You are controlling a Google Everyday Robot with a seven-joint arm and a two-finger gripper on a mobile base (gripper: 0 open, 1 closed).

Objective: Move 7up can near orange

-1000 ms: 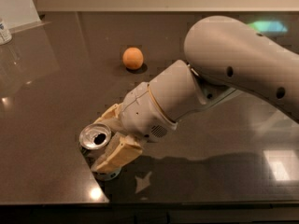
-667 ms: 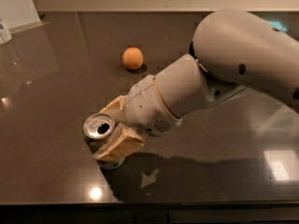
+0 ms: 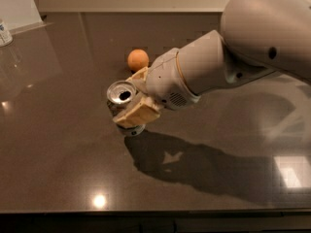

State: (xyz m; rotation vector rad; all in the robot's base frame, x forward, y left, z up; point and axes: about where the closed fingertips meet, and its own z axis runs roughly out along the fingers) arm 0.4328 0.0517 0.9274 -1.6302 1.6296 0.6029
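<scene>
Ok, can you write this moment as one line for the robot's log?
gripper: over table, jaws shut on 7up can | 7up can: nearer camera than orange, apart | orange: on table

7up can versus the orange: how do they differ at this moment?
The 7up can is clamped in the pincer near the view's middle; the orange lies free beyond it. The can is cylindrical with a silver top; the orange is round and plain. Both are over the table.
</scene>
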